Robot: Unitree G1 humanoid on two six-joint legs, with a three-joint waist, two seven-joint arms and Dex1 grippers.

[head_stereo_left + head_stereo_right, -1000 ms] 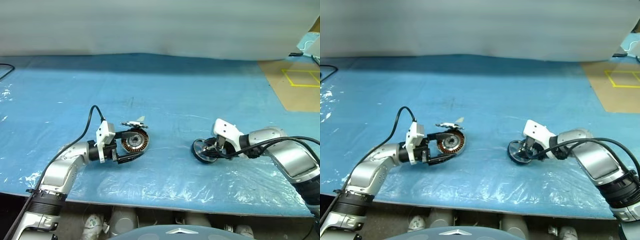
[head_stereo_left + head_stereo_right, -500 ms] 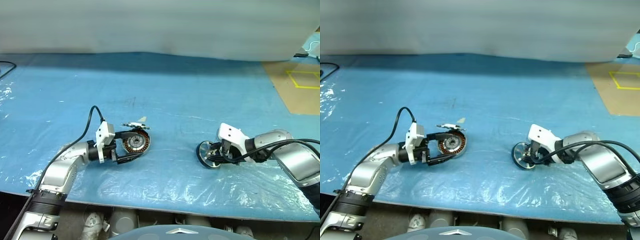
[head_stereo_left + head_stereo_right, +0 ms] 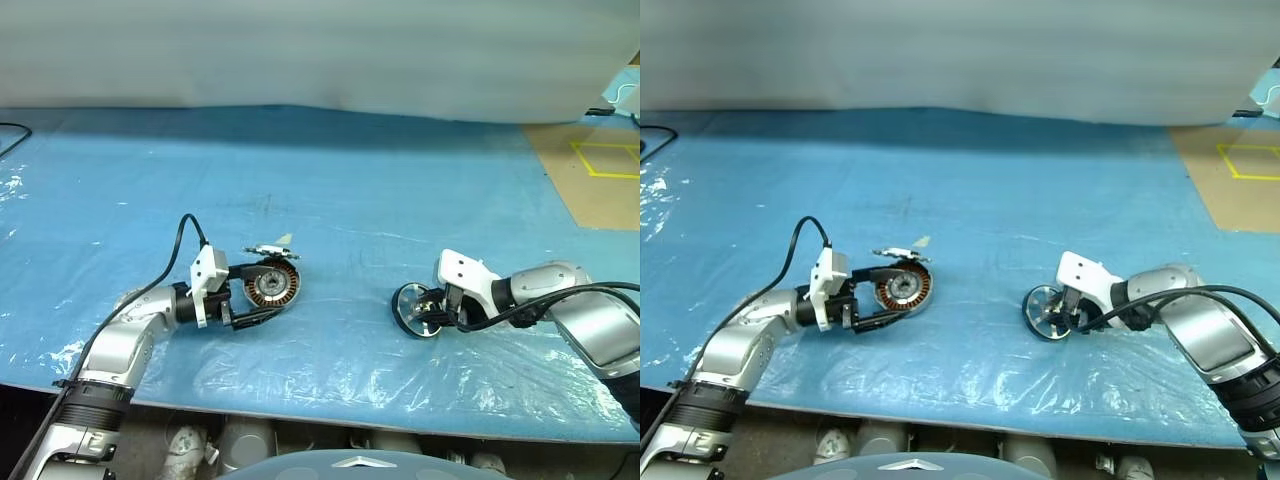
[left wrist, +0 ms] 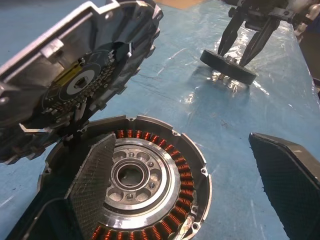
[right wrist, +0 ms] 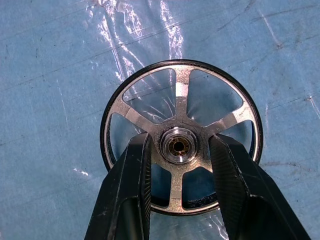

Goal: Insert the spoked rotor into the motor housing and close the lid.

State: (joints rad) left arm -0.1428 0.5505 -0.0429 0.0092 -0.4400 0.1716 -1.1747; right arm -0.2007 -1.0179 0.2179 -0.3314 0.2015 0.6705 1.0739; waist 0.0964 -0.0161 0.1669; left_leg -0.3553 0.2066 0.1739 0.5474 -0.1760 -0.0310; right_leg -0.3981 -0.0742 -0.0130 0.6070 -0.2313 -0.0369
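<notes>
Spoked rotor (image 5: 180, 137) black-rimmed, silver six-spoke, held tilted above sheet, right gripper (image 5: 180, 150) fingers part-closed either side of hub, left gripper (image 4: 190, 185) wide open astride motor housing (image 4: 135, 180), nothing held.

**A robotics test bench**

A broad worktop (image 3: 380, 180) wrapped in crinkled blue plastic sheeting, backed by a plain grey curtain (image 3: 300, 50), with yellow tape squares (image 3: 605, 158) marked on brown board (image 3: 590, 190), suggests a lab or workshop.
</notes>
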